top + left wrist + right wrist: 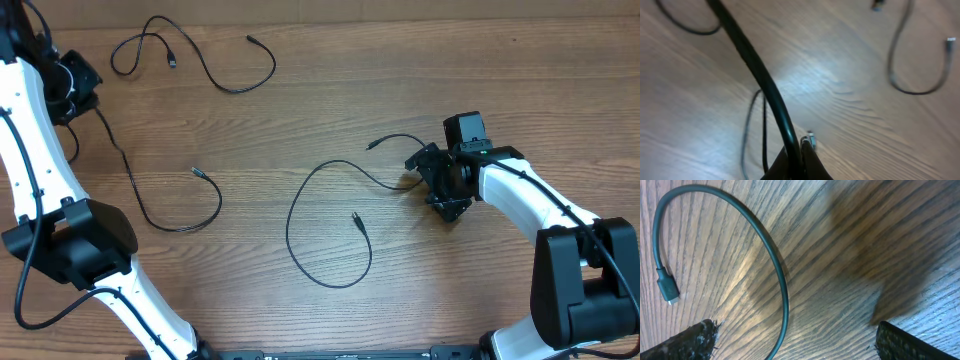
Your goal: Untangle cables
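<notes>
1. Cables, three of them, thin and black, flat on the wooden table (320, 100) except where the left one is lifted, none lying over another.
2. Top cable (225, 88) in the upper left of the overhead view, left cable (180, 229) below it, middle cable (290, 225) in a big loop near the centre.
3. Right claw (425, 183) spread wide open, holding nothing, low over the right end of the middle cable. In the right wrist view, cord curving through the gap between the two fingers (695, 340), with its small plug (667, 287) off to the left.
4. Left claw (78, 92) at the far upper left, clenched tight. Looks like a grip on one end of the left cable, with a silvery tip (810, 140) lying on the table far below the claw.
5. Best way, probably: go straight down, keep the cord in the middle of the gap, pinch the cord and not the plug, then lift slowly.
6. Then pull gently to the right, away from the other two, so no new knot.
7. Not much in the way. Mind the loose end curling just above the right claw, and the white left arm (30, 130) close beside the left cable.
</notes>
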Robot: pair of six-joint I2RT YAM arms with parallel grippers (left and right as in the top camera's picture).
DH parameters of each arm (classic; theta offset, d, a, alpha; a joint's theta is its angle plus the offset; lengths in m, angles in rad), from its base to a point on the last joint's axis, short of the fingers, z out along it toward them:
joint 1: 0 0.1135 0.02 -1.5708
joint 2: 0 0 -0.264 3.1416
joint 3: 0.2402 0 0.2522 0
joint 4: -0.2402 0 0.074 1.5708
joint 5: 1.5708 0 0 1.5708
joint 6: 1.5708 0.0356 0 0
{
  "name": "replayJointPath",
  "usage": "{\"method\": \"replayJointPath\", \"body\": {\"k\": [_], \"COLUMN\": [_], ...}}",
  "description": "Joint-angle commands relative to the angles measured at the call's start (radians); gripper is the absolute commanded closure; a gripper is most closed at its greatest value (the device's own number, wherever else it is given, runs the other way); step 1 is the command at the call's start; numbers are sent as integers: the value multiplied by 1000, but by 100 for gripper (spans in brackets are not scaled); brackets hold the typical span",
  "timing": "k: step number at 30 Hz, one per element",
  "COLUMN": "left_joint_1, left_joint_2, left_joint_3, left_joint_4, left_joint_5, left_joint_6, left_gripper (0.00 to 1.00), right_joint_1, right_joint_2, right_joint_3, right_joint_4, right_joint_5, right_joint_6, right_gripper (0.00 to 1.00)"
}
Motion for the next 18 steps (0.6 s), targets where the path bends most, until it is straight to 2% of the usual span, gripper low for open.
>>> {"method": "replayJointPath", "body": {"k": [1, 10, 14, 18], "left_joint_1": [-2, -35, -53, -51], "left_joint_2": [16, 16, 16, 16], "left_joint_3": [-49, -159, -252, -327], "left_joint_4": [-3, -8, 14, 33], "left_joint_5": [-57, -43, -120, -171], "left_joint_6": [3, 4, -2, -68], "left_gripper": [96, 96, 96, 96], "right_joint_1": [1, 1, 1, 1], "right_joint_2": [1, 1, 1, 1], "right_joint_3": [-6, -6, -6, -6], "right_joint_4": [6, 6, 6, 6], "right_joint_5": [18, 18, 18, 18], "right_joint_6": [-7, -7, -7, -7], "right_gripper": [0, 0, 0, 0]}}
